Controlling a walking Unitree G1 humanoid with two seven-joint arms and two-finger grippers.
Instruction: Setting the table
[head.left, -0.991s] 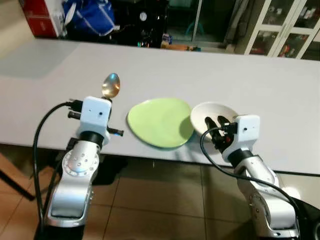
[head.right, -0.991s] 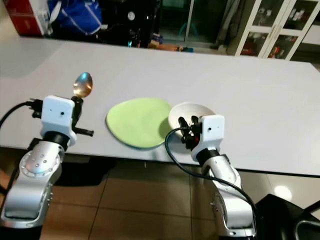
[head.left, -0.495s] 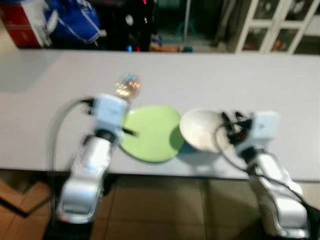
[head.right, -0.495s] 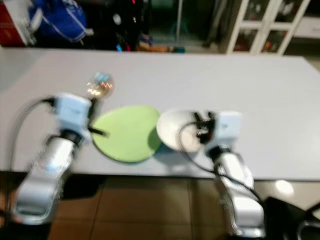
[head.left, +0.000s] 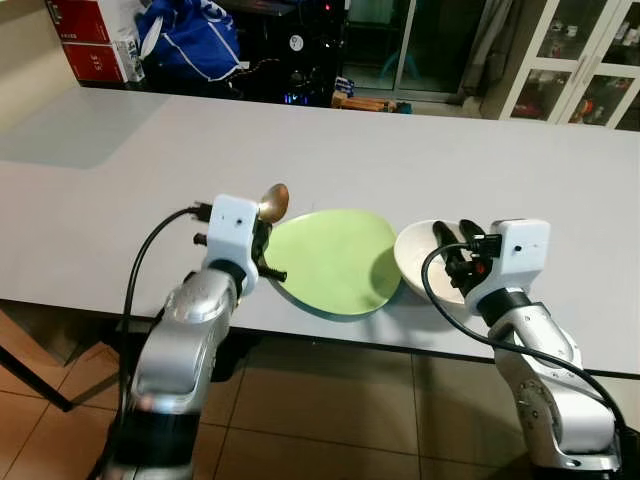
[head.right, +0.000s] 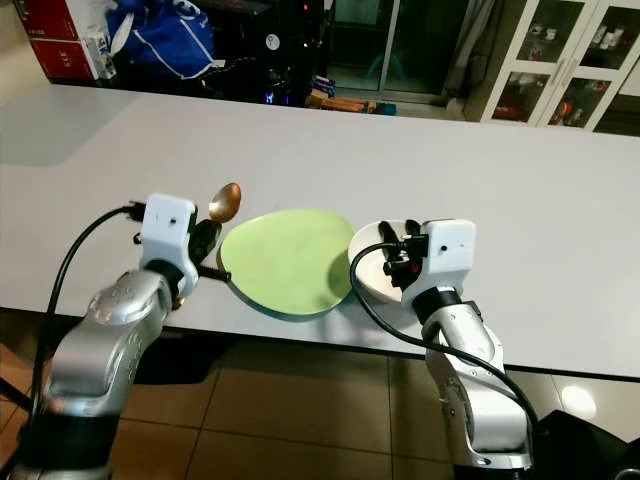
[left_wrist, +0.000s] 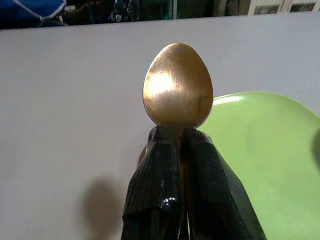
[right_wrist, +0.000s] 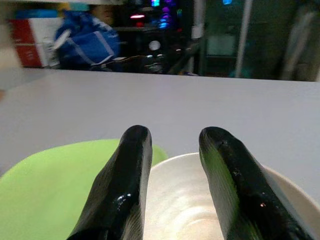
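A green plate (head.left: 335, 262) lies near the front edge of the white table (head.left: 150, 180). A white bowl (head.left: 418, 268) sits against its right side. My left gripper (left_wrist: 181, 134) is shut on the handle of a gold spoon (left_wrist: 177, 85). It holds the spoon bowl-up just above the plate's left rim (head.left: 273, 203). My right gripper (right_wrist: 175, 135) is open. Its two black fingers (head.left: 447, 238) reach over the white bowl (right_wrist: 185, 210) from its near right side, and nothing is pinched between them.
The table's front edge (head.left: 330, 335) runs just below the plate, with tiled floor beneath. A blue bag (head.left: 190, 45) and red boxes (head.left: 85, 30) stand beyond the far left edge. Glass cabinets (head.left: 580, 60) are at the far right.
The camera has shifted and was blurred mid-way. My left gripper has carried the spoon right, from clear of the plate to its left rim. The right gripper stays at the bowl.
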